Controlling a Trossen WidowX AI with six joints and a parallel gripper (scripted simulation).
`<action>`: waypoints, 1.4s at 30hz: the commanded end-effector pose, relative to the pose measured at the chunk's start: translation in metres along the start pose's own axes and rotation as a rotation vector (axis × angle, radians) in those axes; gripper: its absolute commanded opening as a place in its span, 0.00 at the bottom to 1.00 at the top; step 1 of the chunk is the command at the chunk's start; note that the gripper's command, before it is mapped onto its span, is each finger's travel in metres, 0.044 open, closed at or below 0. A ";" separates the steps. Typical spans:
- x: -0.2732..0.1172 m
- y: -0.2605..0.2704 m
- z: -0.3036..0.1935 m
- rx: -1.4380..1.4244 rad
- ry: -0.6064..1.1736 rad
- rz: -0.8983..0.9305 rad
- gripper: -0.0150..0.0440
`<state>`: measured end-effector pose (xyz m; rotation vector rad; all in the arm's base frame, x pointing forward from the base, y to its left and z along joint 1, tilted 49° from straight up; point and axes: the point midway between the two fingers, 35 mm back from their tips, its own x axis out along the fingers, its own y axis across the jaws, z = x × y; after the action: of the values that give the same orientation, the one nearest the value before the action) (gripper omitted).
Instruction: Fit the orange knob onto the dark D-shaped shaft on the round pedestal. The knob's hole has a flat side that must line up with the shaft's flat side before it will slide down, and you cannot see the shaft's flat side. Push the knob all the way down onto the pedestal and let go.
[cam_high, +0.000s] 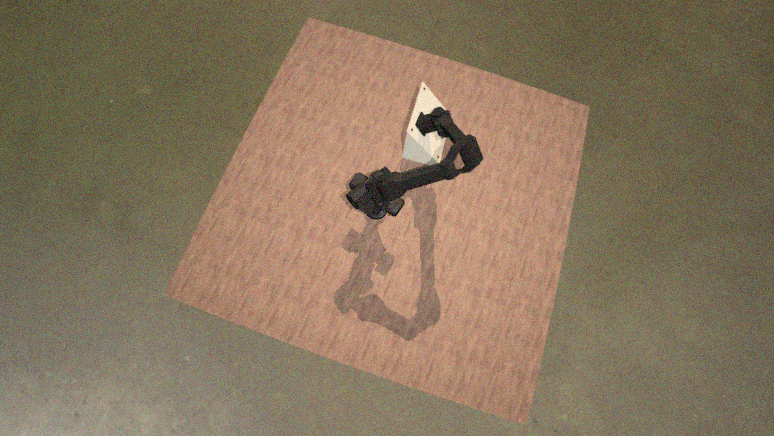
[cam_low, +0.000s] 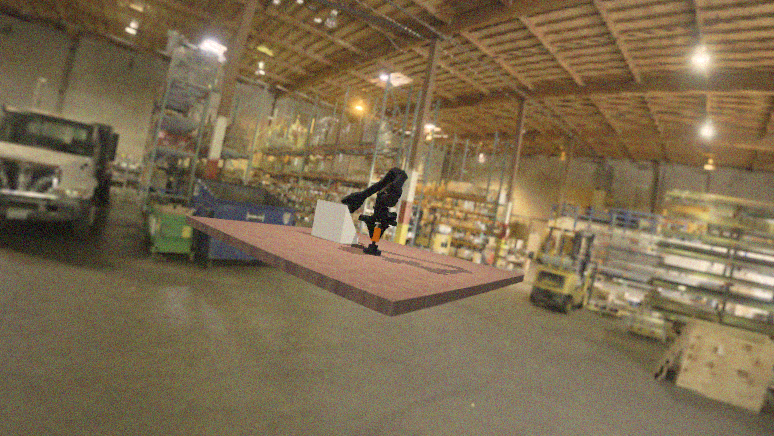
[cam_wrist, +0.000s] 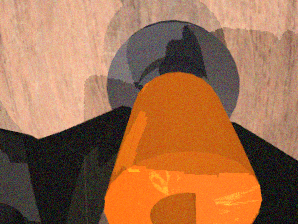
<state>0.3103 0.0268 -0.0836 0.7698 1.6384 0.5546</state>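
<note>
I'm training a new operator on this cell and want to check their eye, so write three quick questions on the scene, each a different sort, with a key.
1. True or false: the orange knob is held between the fingers of the gripper.
2. Multiple choice: what outline does the opening in the knob's near end show in the wrist view? A) square B) curved with one flat side C) star
3. Fill in: the arm is mounted on a ______ block with a sloping face.

Key: 1 true; 2 B; 3 white
</note>
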 end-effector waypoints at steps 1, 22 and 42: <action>0.000 -0.001 0.000 0.008 -0.003 0.000 0.25; -0.001 0.001 -0.002 0.008 -0.002 0.000 0.25; 0.003 0.000 -0.004 0.008 -0.002 0.000 0.25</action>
<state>0.3068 0.0284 -0.0850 0.7712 1.6387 0.5513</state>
